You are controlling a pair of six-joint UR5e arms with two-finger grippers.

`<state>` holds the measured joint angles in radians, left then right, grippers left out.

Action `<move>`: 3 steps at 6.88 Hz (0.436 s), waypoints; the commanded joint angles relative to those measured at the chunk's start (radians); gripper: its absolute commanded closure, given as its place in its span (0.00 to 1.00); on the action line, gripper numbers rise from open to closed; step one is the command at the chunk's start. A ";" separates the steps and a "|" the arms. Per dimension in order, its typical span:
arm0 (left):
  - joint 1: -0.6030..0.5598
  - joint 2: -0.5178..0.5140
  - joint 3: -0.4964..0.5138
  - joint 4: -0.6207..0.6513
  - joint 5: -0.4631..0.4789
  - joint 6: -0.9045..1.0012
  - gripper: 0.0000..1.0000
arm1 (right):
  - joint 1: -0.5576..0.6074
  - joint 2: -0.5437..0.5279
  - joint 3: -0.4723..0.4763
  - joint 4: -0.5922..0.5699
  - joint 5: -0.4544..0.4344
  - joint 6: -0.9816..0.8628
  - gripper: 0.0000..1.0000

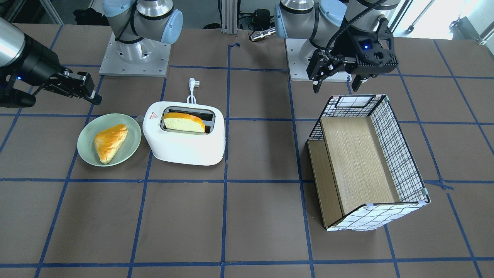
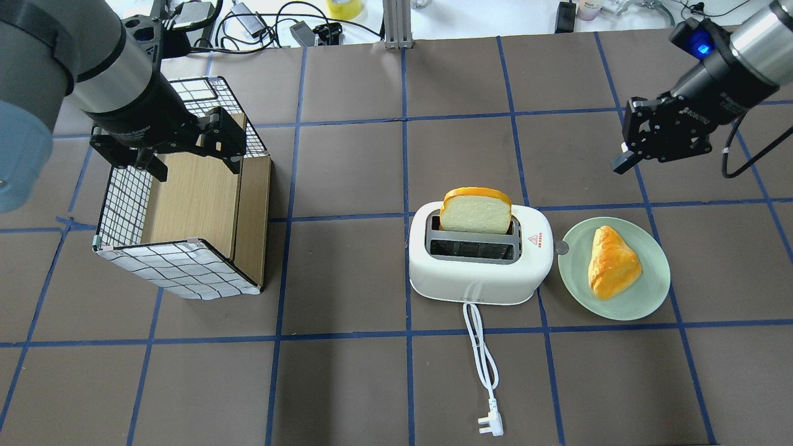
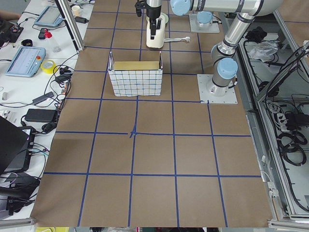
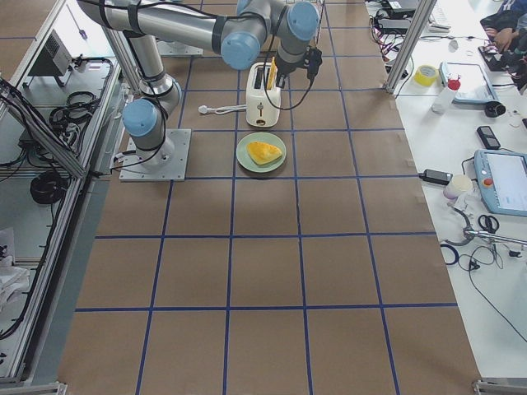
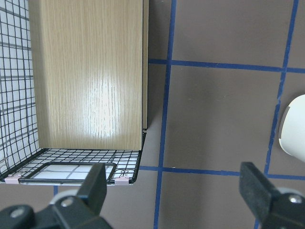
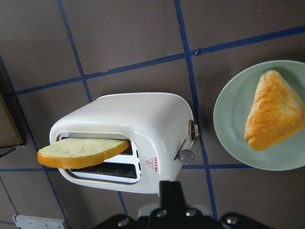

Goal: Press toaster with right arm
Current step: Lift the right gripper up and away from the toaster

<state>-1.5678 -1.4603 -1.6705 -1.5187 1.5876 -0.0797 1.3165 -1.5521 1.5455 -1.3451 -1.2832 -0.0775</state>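
Well to the left of the toaster, a black wire-grid basket [image 2: 179, 271] with pale wooden boards inside lies on the brown bench [image 2: 347, 384] with its blue tape squares. The left hand [image 5: 172, 168] hangs over the basket's edge nearest the toaster, its two black fingers [image 5: 97, 183] spread wide and released, with nothing between them. The glossy white, rounded two-slot toaster [image 2: 480, 279] stands near the middle of the bench. A slice of pale bread with an orange crust [image 2: 476, 212] stands up out of its farther slot, and the nearer slot shows only its dark grille. A white cord [image 2: 480, 353] runs from the toaster's near side toward the robot and ends in a white plug [image 2: 489, 424]. A small red triangle label [image 2: 536, 240] sits on the toaster's right end, where a round grey knob [image 2: 561, 248] sticks out. Just right of that knob lies a round pale-green plate [image 2: 641, 300] bearing a golden, triangular pastry [image 2: 612, 263]. Farther right and beyond the toaster, the right hand [image 2: 621, 164] hangs clear of it, fingers clenched together on nothing.
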 commanded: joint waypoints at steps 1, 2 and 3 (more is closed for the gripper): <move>0.000 0.000 0.000 0.000 0.000 0.000 0.00 | 0.160 -0.002 -0.057 -0.003 -0.169 0.207 1.00; 0.000 0.000 0.000 0.000 0.000 0.000 0.00 | 0.206 0.006 -0.058 -0.031 -0.197 0.296 1.00; 0.000 0.000 0.000 0.000 0.000 0.000 0.00 | 0.223 0.007 -0.056 -0.051 -0.211 0.310 0.98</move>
<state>-1.5677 -1.4604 -1.6705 -1.5186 1.5877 -0.0798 1.5015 -1.5482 1.4904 -1.3706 -1.4623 0.1813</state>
